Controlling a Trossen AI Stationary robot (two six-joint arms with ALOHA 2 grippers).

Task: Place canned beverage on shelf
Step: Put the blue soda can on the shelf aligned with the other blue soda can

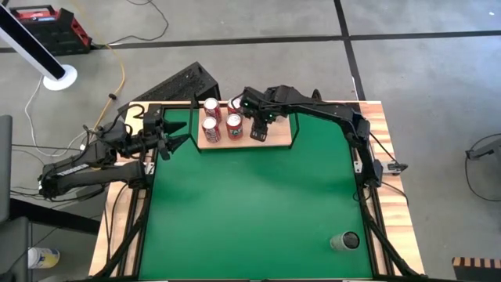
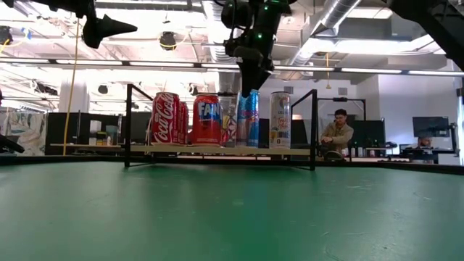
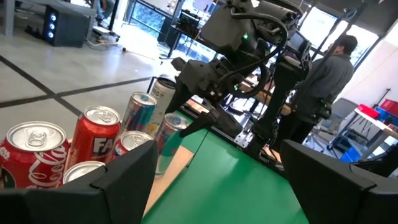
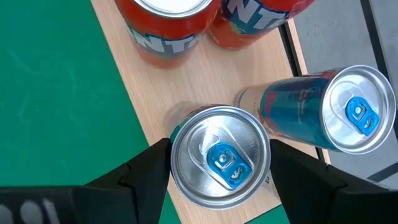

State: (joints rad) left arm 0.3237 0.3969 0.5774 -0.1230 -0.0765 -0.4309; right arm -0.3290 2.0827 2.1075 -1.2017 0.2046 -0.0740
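The shelf [image 1: 283,142] is a pale-wood board with a black wire frame [image 2: 314,127], standing at the table's far edge. Several cans stand upright on it: a Coca-Cola can [image 2: 165,118], a Fanta can [image 2: 205,119] and some slim cans. My right gripper [image 2: 248,90] points down over a slim blue-and-pink can [image 2: 249,123] with a blue tab, which stands on the board. My left gripper [image 1: 178,134] is open and empty. It hovers above the table just left of the shelf. My right gripper pinches the slim can's top rim [image 4: 180,134] between its two fingers, one on each side of the lid. The fingers [image 4: 146,171] come from above, pointing down. In the low view only their ends reach the can's top. The can is upright, its base on the shelf board.
Another slim blue can [image 4: 323,118] stands close beside the held one, and two red cans [image 4: 168,25] stand farther along the board. A loose can [image 1: 344,241] stands near the table's near right corner. A person [image 2: 337,130] sits in the room behind.
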